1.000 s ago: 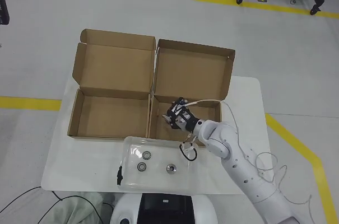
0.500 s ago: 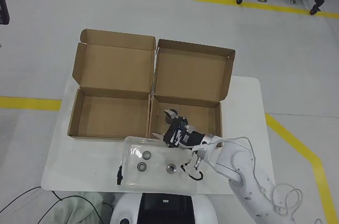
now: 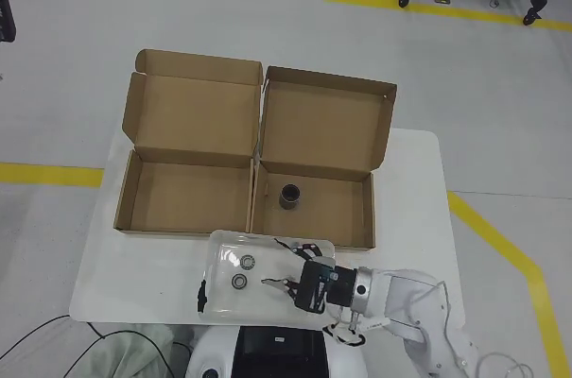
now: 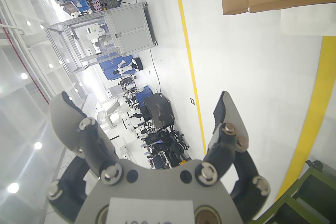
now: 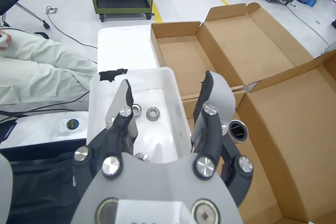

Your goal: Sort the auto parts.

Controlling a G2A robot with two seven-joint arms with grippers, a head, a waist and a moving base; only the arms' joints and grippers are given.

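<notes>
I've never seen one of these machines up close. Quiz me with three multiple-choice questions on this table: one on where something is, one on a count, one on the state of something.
1. Where does the dark metal sleeve sit?
A. in the white tray
B. in the right cardboard box
C. in the left cardboard box

2. How many cardboard boxes stand open?
A. one
B. two
C. four

3. How is the right gripper?
A. shut on the sleeve
B. open and empty, above the tray
C. shut, holding nothing

Answers:
1 B: the sleeve stands on the floor of the right box, apart from the gripper.
2 B: two boxes sit side by side, both lids folded back.
3 B: its fingers are spread wide over the tray with nothing between them.
</notes>
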